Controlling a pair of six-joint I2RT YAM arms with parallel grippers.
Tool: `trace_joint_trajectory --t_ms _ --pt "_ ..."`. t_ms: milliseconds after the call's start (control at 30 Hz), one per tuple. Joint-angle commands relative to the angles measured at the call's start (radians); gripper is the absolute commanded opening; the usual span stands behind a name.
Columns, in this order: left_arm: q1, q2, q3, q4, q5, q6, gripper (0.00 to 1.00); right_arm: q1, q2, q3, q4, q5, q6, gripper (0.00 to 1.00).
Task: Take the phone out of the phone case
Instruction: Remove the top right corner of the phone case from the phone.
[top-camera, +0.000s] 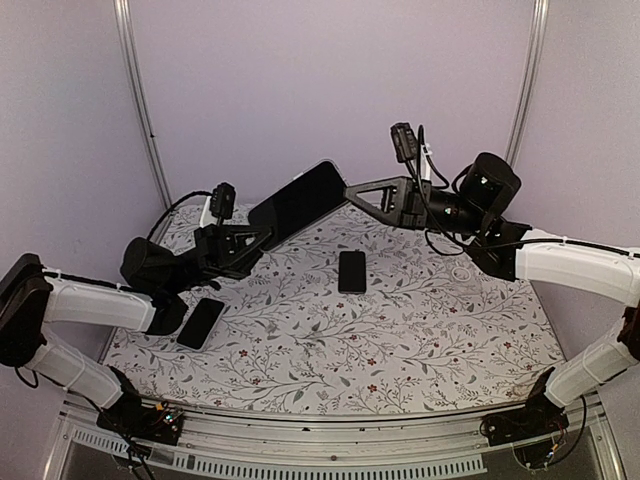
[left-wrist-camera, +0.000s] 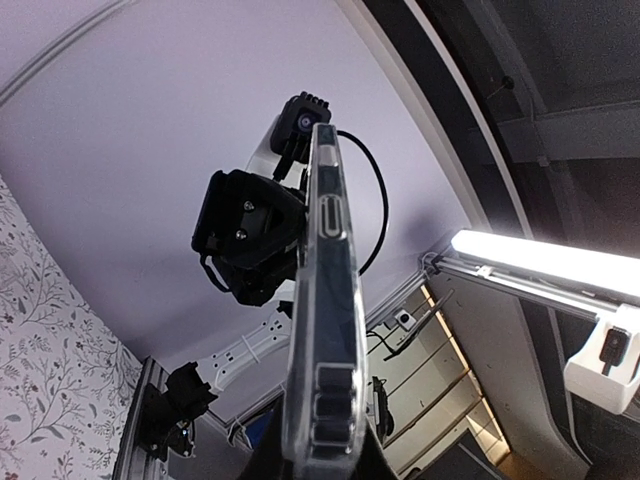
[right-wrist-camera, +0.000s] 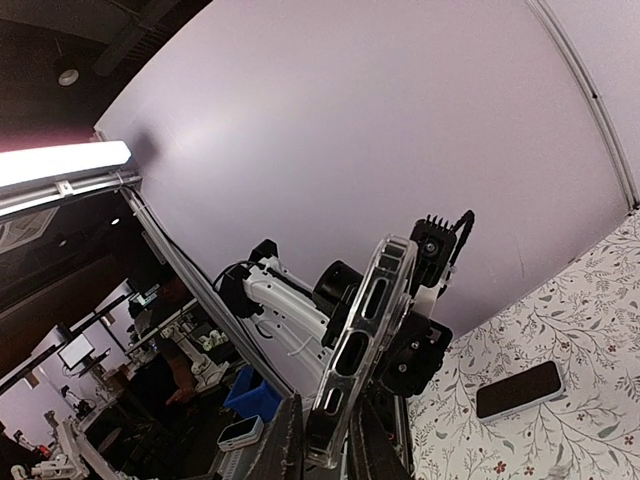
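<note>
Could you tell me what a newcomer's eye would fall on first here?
The eye goes first to the big black phone in its clear phone case, held in the air above the back of the table, the left gripper shut on its lower end and the right gripper on its upper end. Below, a small black phone lies flat near the middle of the flowered table, and a second small phone by the left arm.

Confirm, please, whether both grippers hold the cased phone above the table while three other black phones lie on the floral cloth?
Not three: the top external view shows two other black phones on the floral cloth, one mid-table and one by the left arm. Both the left gripper and right gripper do hold the cased phone aloft.
</note>
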Motion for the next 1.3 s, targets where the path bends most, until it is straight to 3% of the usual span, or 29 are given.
trace_joint_trajectory --t_ms 0,233,500,1067,1267 --pt "-0.051 -0.005 0.062 0.166 -0.032 -0.096 0.0 0.017 0.032 -0.002 0.027 -0.036 -0.049 0.09" --pt "-0.052 -0.027 0.063 0.146 -0.031 -0.084 0.0 -0.002 0.006 -0.053 0.027 -0.008 -0.044 0.09" --pt "-0.042 -0.059 0.039 0.109 -0.035 -0.065 0.0 -0.015 -0.014 -0.081 0.007 0.021 -0.049 0.17" --pt "0.038 -0.172 -0.011 -0.103 0.006 0.025 0.0 -0.017 -0.084 -0.092 -0.152 0.09 -0.111 0.56" --pt "0.057 -0.181 -0.022 -0.136 0.032 0.044 0.0 -0.017 -0.09 -0.07 -0.251 0.143 -0.123 0.65"
